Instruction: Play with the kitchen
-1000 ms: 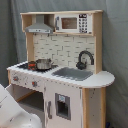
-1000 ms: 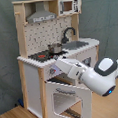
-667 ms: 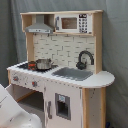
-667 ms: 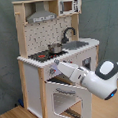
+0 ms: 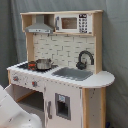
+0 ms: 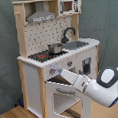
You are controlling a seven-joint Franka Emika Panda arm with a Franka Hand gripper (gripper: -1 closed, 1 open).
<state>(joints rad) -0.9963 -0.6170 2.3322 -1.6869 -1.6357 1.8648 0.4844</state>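
The kitchen stands upright in both exterior views, pale wood and white, with a grey hood, a black faucet and a small metal pot on the stovetop. In the second exterior view the windowed oven door hangs open, tilted outward. My white arm reaches in from the second exterior view's right, and the gripper is at the knob panel just above the door's top edge. In the first exterior view only part of the arm shows, at the lower left.
A grey curtain hangs behind the kitchen. The wooden floor lies in front. A toy microwave sits in the top shelf. The white cupboard door beside the oven is closed.
The arm has shifted slightly down, closer to the front panel. The oven door stays open.
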